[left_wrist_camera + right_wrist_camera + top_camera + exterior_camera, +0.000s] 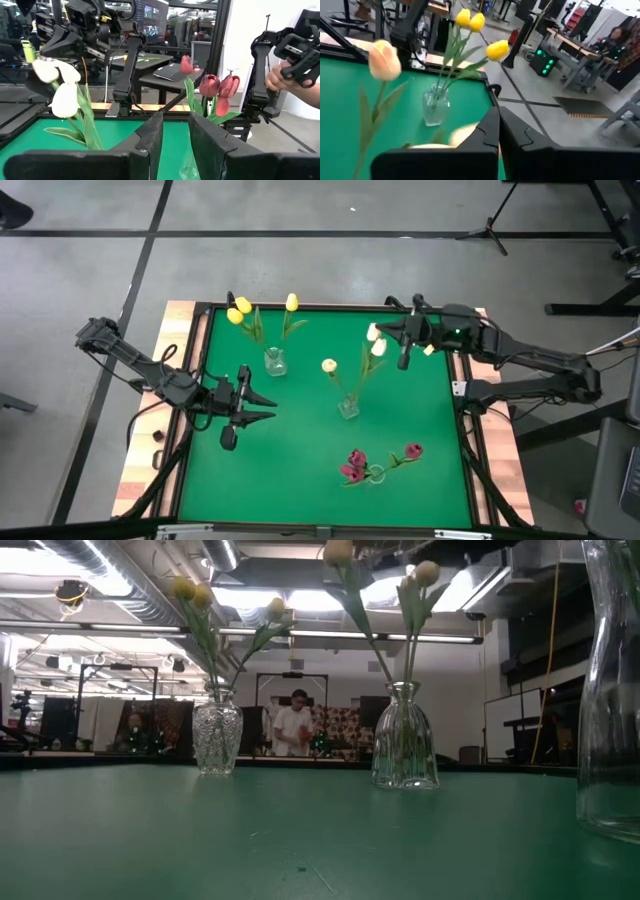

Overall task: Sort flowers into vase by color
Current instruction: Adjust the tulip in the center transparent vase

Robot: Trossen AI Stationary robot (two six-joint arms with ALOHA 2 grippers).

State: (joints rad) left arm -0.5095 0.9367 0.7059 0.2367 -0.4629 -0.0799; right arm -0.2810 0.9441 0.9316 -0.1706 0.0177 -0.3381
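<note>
lab room behind the table

grey concrete floor point(330, 265) crossed by dark tape lines. ceiling ducts point(120, 570) and strip lights point(300, 635). person point(296, 725) standing at the back. desk with laptop point(172, 72), tripod base point(490, 228).

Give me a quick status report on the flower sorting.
Left gripper open, empty. Right gripper shut, by cream flowers. Yellow flowers, red flowers in vases. Nothing blocking.
</note>
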